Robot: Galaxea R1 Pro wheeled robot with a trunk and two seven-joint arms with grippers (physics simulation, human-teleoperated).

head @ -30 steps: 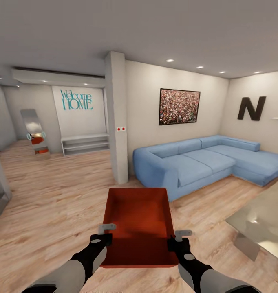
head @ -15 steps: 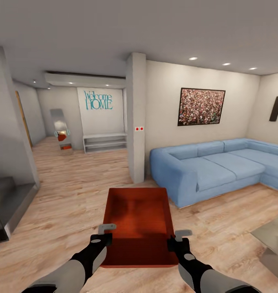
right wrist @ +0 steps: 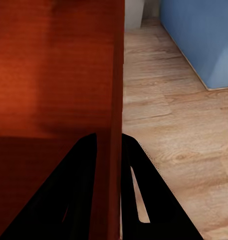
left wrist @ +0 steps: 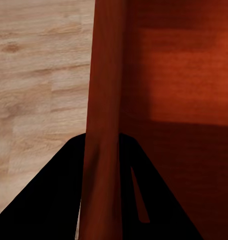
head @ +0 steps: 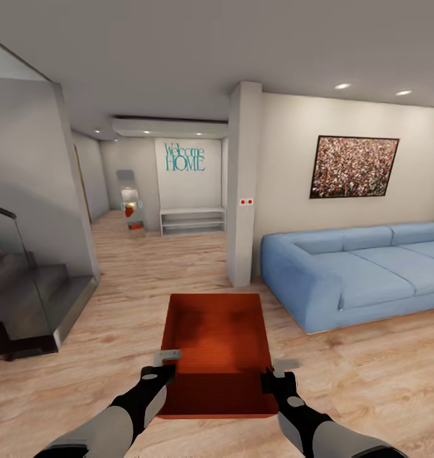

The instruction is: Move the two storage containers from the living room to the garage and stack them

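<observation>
Storage container carried through the living room

Storage container (head: 217, 350), orange-red, hangs level above the light wood floor (head: 102, 318). Left gripper (head: 158, 374) pinches its left wall; right gripper (head: 275, 379) pinches its right wall. Stairs (head: 26, 299) stand left, a white pillar (head: 244, 191) ahead, a blue sofa (head: 357, 267) right.

Both arms reach forward from the lower edge of the head view, grey forearms leading into black wrists. Left claw (head: 161, 374) sits at about 7 o'clock of frame centre, right claw (head: 272, 376) at about 5 o'clock, level with each other. Each claw is clamped on a side wall of the storage container (head: 216, 346), one finger inside the wall and one outside. Wrists roughly parallel, converging slightly inward.
</observation>
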